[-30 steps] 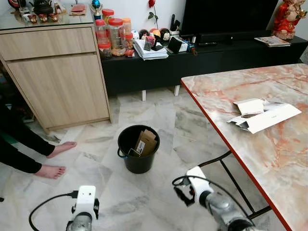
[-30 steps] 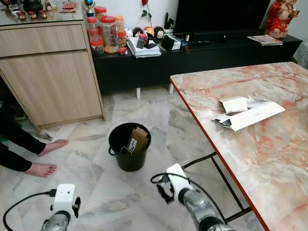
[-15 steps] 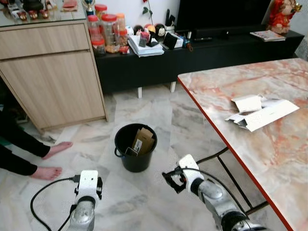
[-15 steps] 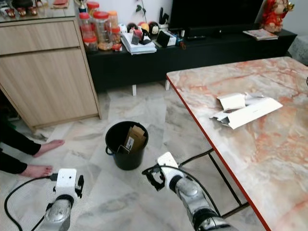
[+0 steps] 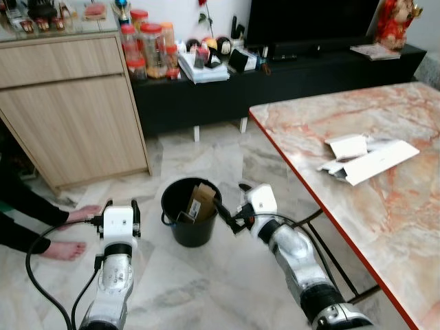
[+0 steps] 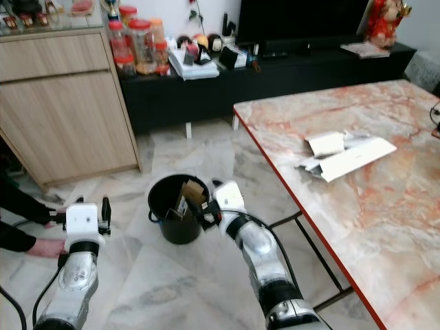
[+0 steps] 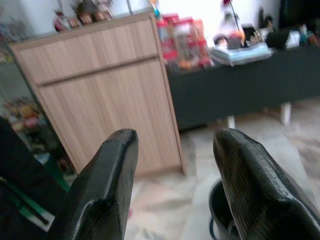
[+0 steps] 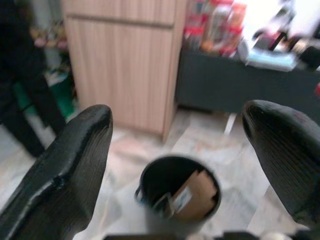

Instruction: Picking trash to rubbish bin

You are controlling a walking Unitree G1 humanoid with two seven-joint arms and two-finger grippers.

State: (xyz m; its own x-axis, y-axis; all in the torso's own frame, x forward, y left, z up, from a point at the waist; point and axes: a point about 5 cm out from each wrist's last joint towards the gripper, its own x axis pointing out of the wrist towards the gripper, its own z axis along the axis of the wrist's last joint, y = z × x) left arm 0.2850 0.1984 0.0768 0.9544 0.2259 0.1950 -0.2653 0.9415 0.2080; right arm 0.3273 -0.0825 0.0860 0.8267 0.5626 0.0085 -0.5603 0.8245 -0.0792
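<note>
1. The white cardboard trash lies on the tabletop near its left edge, long axis slanting across.
2. Right gripper, nearer, hovers by the bin; left gripper beside: fingers spread wide, empty.

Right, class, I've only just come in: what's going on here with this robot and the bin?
The robot is clearing trash into a black bin on the marble floor; brown cardboard already sits inside it. Its right pincer is open and empty beside the bin's rim, and the left pincer is raised, open and empty too. White flattened packaging lies on the marble table, not yet picked up. A person's bare feet rest on the floor nearby.
</note>
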